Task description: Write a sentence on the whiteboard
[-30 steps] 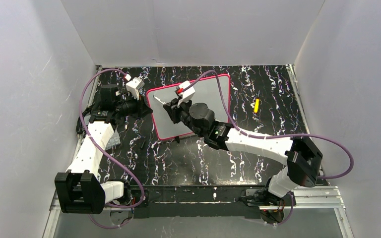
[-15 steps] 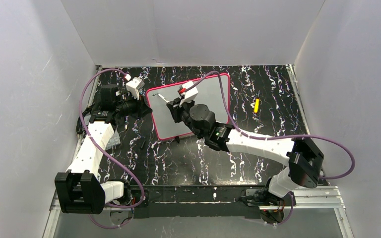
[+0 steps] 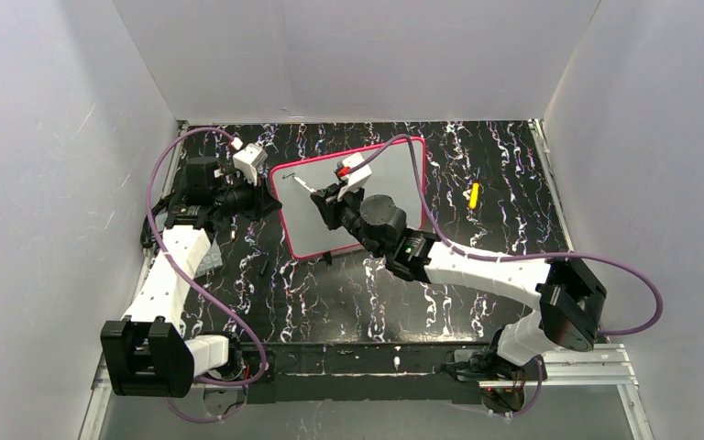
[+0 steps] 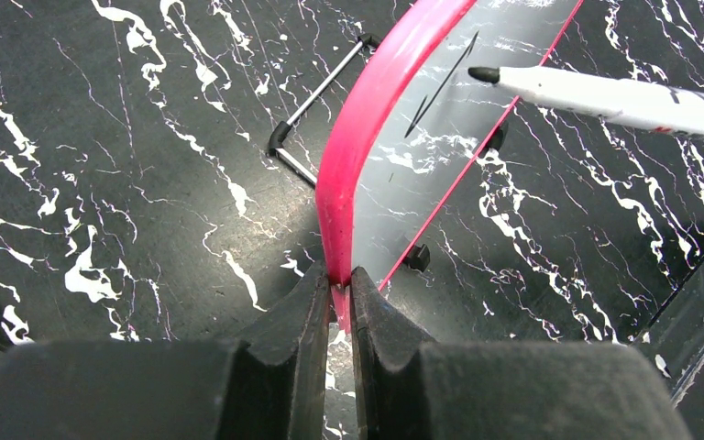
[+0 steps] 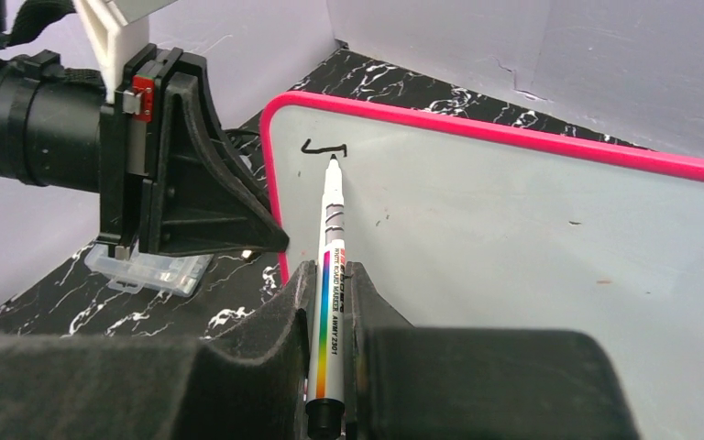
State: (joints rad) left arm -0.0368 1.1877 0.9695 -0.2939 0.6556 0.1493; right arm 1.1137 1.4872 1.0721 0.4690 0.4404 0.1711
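When viewed from the top external camera, the whiteboard (image 3: 394, 179) sits propped on the far middle of the table (image 3: 330, 293). The left gripper (image 3: 270, 197) meets its left edge. The right gripper (image 3: 328, 194) hangs over the board's upper left area, with a marker (image 3: 304, 184) projecting toward that corner.

At the left wrist camera, the left gripper (image 4: 337, 280) is clamped on the pink frame of the whiteboard (image 4: 367, 128), steadying it. One short black stroke (image 4: 440, 87) shows on the surface. The marker (image 4: 623, 96) tip lies just beside it; contact cannot be confirmed.

At the right wrist camera, the right gripper (image 5: 330, 275) is closed on the marker (image 5: 333, 229) barrel. The tip points at the whiteboard (image 5: 513, 238) directly below a single hooked mark, the start of the sentence (image 5: 323, 147). Assessment: writing has barely begun, and nearly all lettering is left.
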